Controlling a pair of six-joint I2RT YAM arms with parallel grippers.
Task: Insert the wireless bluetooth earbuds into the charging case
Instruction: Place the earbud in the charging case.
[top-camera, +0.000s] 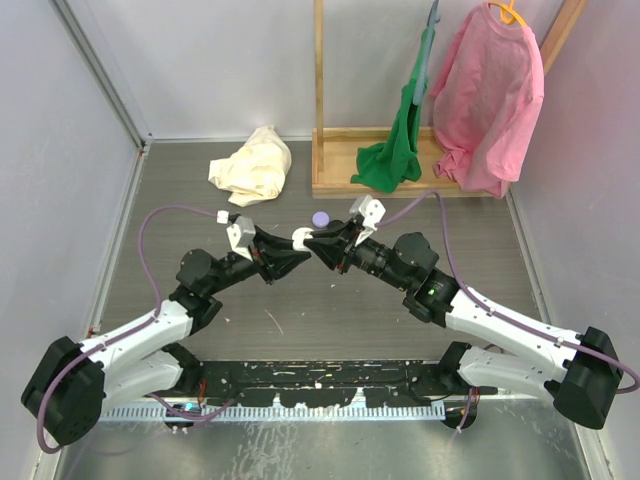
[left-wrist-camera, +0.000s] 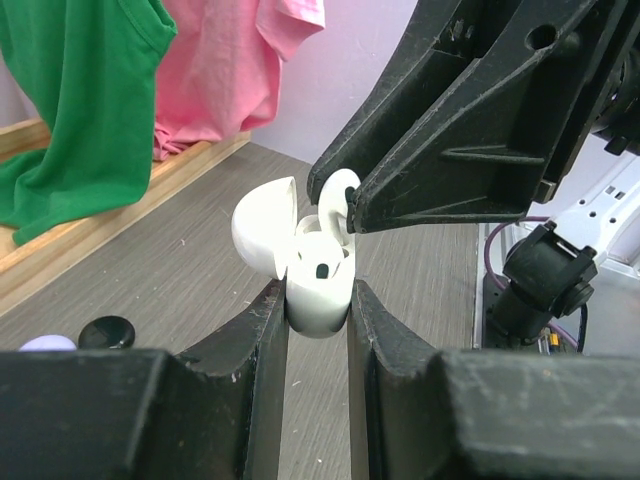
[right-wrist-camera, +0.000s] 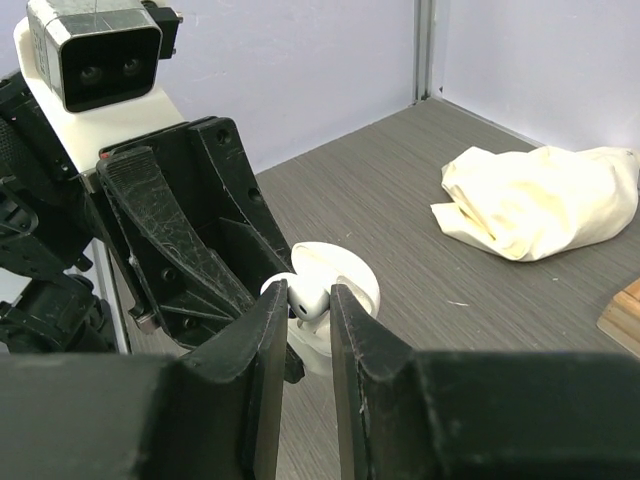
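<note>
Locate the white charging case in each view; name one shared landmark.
Top external: white plastic charging case at centre, where the arms meet.
Left wrist: case centre, lid open, in the left gripper.
Right wrist: case low centre, behind black right gripper.
Shared landmark: right gripper, at the case.

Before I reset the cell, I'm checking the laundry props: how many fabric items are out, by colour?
Green shirt: 1
Pink shirt: 1
Cream cloth: 1
Total: 3
</note>
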